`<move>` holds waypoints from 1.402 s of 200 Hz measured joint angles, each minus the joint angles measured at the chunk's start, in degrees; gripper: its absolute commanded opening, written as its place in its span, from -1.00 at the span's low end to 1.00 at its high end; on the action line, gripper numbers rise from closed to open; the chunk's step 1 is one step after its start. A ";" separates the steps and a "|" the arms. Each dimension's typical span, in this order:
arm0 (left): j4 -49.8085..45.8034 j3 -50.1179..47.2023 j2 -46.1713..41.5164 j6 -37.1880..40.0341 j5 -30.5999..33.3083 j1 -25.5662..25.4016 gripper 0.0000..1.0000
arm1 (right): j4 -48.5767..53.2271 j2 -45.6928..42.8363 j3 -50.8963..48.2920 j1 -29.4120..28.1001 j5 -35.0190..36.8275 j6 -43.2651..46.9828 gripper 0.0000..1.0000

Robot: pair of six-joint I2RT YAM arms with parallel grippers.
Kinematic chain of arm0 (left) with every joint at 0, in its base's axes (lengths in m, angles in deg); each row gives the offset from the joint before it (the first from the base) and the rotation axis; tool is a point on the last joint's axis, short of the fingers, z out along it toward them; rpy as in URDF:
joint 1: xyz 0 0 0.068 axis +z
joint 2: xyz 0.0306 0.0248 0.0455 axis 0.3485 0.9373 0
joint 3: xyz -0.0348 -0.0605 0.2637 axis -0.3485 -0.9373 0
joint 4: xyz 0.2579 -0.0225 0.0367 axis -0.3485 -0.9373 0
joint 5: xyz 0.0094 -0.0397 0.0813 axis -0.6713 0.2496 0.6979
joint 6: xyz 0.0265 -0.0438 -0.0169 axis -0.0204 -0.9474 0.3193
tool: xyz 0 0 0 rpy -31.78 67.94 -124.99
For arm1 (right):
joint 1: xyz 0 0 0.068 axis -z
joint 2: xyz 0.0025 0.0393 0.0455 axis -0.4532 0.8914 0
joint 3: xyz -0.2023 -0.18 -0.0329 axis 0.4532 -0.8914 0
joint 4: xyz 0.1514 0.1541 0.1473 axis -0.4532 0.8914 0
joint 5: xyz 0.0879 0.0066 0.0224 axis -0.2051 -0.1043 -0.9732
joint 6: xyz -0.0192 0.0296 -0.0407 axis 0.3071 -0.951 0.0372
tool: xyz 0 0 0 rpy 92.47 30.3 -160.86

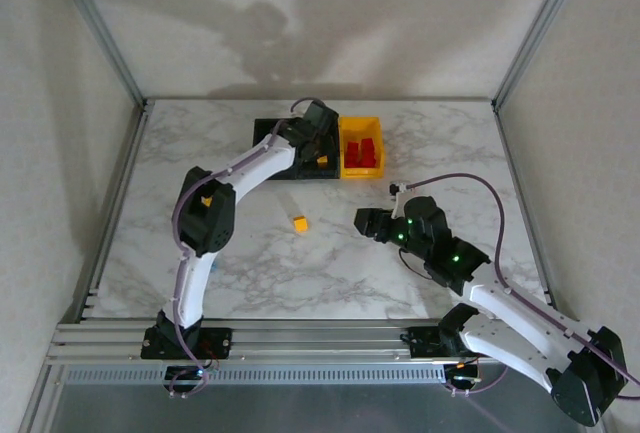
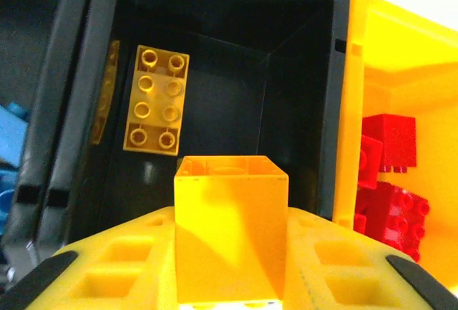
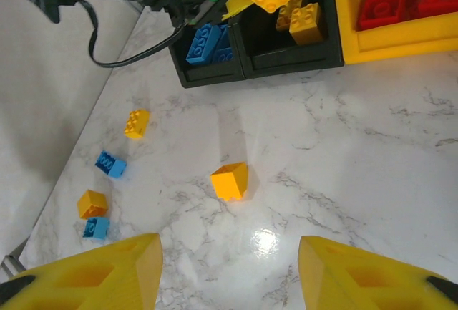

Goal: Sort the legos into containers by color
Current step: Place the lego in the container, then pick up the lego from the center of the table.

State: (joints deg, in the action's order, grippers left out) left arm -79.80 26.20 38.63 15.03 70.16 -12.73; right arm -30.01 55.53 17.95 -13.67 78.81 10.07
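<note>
One yellow brick (image 2: 230,231) sits clamped between your left fingers (image 2: 107,267), which are closed tight on its sides. It hangs over the middle black bin (image 2: 300,74). A second yellow brick (image 2: 156,99) lies on that bin's floor, ahead and to the left. The yellow bin (image 2: 372,52) holding red bricks (image 2: 390,142) is just to the right, so release without drifting that way. Your right fingers (image 3: 93,274) stand partly open and empty. A loose yellow brick (image 3: 230,180) lies on the surface (image 3: 372,152) straight ahead of them.

Red, yellow, blue legos (image 3: 306,22) in joined containers (image 3: 290,54); perhaps five loose
</note>
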 measured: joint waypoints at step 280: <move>-0.15 -32.17 -31.87 0.20 -5.11 -2.43 0.22 | 0.96 4.87 2.16 0.26 -2.47 3.26 0.12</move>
State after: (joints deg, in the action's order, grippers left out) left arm -79.95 -5.97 6.76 15.22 65.05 -15.15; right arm -29.04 60.41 20.11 -13.41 76.34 13.33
